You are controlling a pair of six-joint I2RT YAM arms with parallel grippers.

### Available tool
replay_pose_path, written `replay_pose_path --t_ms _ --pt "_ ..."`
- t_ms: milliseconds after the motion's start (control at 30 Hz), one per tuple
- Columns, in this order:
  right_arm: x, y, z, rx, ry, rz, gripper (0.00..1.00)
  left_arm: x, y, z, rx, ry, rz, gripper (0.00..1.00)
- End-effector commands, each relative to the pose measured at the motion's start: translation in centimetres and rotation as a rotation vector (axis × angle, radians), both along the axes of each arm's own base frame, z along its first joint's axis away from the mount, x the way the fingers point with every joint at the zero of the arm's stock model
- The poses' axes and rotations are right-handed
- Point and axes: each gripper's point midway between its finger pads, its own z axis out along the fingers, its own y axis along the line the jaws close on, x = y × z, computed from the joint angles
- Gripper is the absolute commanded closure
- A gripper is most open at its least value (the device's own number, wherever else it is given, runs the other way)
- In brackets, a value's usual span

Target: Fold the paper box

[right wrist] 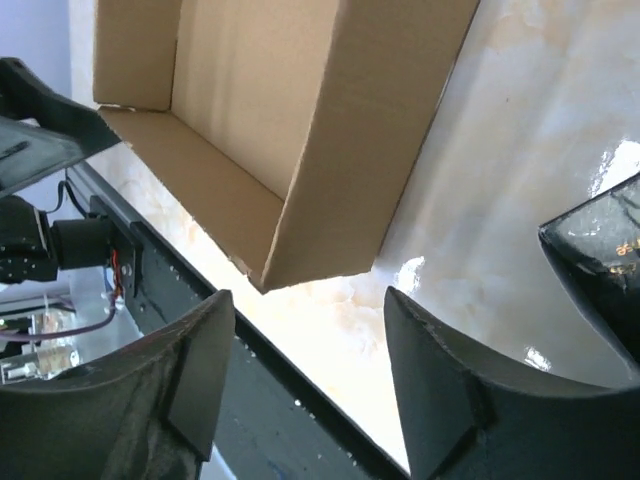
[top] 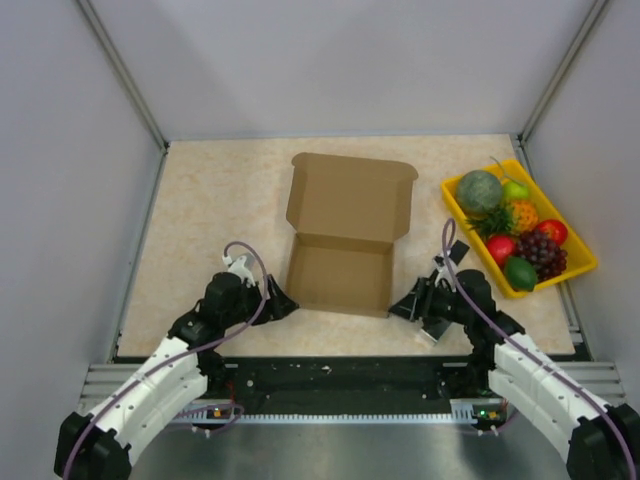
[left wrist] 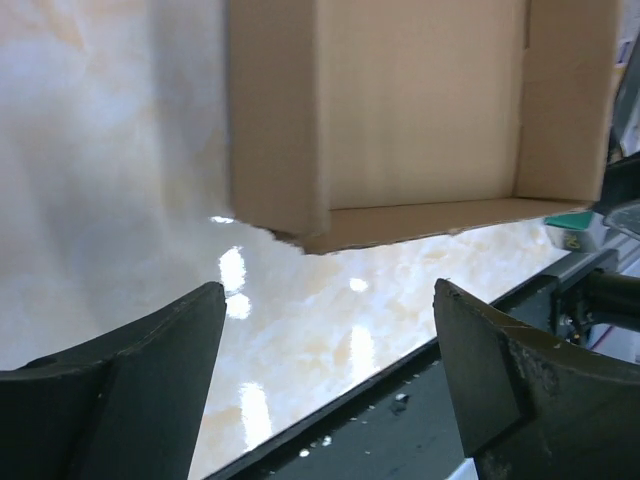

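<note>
- Paper box (top: pixel 345 240) sat mid-bench with its base walls up and the lid open at the far side. The step looked like the pause between forming the tray and closing the lid.
- Left pincer (top: pixel 284 302) and right pincer (top: pixel 403 307) flanked the near corners, both spread, gripping nothing, clear of the cardboard.
- Next move likely called for reaching the lid, tipping it over the base and tucking its flap.
- Bench (top: pixel 210 200) was glossy beige marble-look, with grey walls around. Yellow fruit tray (top: pixel 583 262) sat at the right, apart from the box.

plain pale grey walls (top: pixel 350 60) around a beige marbled tabletop (top: pixel 220 210), glossy with bright light reflections
</note>
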Motion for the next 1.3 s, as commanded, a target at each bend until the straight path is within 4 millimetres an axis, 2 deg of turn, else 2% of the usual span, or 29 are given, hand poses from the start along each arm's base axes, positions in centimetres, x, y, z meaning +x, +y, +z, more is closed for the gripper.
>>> replay_pose_path --t_ms 0,67,100,167,200,267,300,333,367,400,433,467,500,533,567,600,633,667,700,833,900,933,1033,1100,1233,1267 --pt "1.9 0.3 3.9 -0.085 -0.032 0.048 0.32 1.8 -0.8 6.8 0.000 -0.156 -0.059 0.10" --pt "2.2 -0.6 4.1 -0.179 -0.016 0.067 0.29 2.4 -0.6 8.5 0.018 -0.192 -0.053 0.07" --pt "3.6 -0.5 6.5 -0.183 -0.055 0.059 0.24 3.4 -0.5 10.8 0.033 -0.259 -0.044 0.05" --pt "5.1 -1.1 7.5 -0.208 -0.047 0.043 0.22 4.5 0.0 12.8 0.066 -0.306 -0.021 0.02" --pt "7.3 -2.0 9.9 -0.197 -0.087 -0.020 0.20 5.9 0.1 14.9 0.097 -0.358 -0.002 0.02" --pt "10.0 -3.0 10.9 -0.186 -0.047 -0.098 0.18 8.2 0.4 17.0 0.123 -0.405 0.029 0.02" --pt "12.3 -3.9 13.3 -0.182 -0.090 -0.155 0.15 10.4 0.0 18.3 0.142 -0.408 0.024 0.02" --pt "13.9 -4.4 13.7 -0.196 -0.087 -0.185 0.14 12.4 0.9 18.6 0.151 -0.385 0.070 0.02" --pt "15.7 -4.7 12.5 -0.226 -0.037 -0.200 0.14 14.1 1.0 19.3 0.136 -0.385 0.076 0.02" --pt "17.9 -4.8 14.2 -0.212 -0.060 -0.209 0.13 17.1 0.6 19.0 0.127 -0.357 0.067 0.02" --pt "19.5 -5.7 14.2 -0.203 -0.037 -0.231 0.13 19.0 1.1 19.4 0.101 -0.353 0.058 0.02" --pt "21.4 -6.0 11.6 -0.192 0.065 -0.231 0.14 21.4 1.1 15.9 0.136 -0.239 0.049 0.06" --pt "23.0 -5.6 13.4 -0.140 0.058 -0.200 0.19 24.2 0.9 19.5 0.152 -0.317 0.020 0.07" --pt "24.4 -6.3 13.2 -0.125 0.082 -0.211 0.22 25.6 0.6 19.3 0.168 -0.296 -0.021 0.10" --pt "25.8 -6.3 10.6 -0.121 0.155 -0.200 0.28 26.7 0.6 14.6 0.215 -0.132 -0.058 0.12" --pt "27.3 -6.1 11.9 -0.099 0.123 -0.183 0.31 29.1 0.5 18.2 0.237 -0.204 -0.071 0.17" --pt "28.0 -6.0 11.4 -0.099 0.135 -0.165 0.33 30.5 0.7 17.7 0.268 -0.196 -0.069 0.20" --pt "28.6 -5.9 11.1 -0.103 0.131 -0.145 0.40 32.0 0.5 14.9 0.281 -0.142 -0.092 0.23" --pt "29.8 -5.9 10.9 -0.110 0.129 -0.140 0.42 33.0 0.3 16.3 0.283 -0.172 -0.105 0.28" --pt "31.1 -5.6 10.9 -0.143 0.080 -0.107 0.43 34.9 -1.2 14.3 0.249 -0.191 -0.151 0.30" --pt "31.3 -5.2 10.9 -0.151 0.062 -0.089 0.43 34.9 -1.7 13.1 0.239 -0.180 -0.169 0.27" --pt "31.3 -5.1 10.9 -0.158 0.059 -0.087 0.43 35.1 -2.3 13.1 0.227 -0.198 -0.180 0.22" --pt "31.3 -4.4 10.3 -0.183 0.062 -0.083 0.43 34.5 -4.2 12.8 0.183 -0.225 -0.222 0.21" --pt "31.1 -3.7 9.9 -0.196 0.063 -0.068 0.44 34.5 -4.4 12.3 0.217 -0.222 -0.207 0.27" --pt "30.9 -2.7 10.3 -0.239 0.031 -0.065 0.54 34.4 -4.9 11.7 0.260 -0.217 -0.195 0.42" --pt "30.9 -2.7 10.9 -0.246 0.016 -0.072 0.58 34.3 -5.0 11.6 0.258 -0.212 -0.195 0.44"
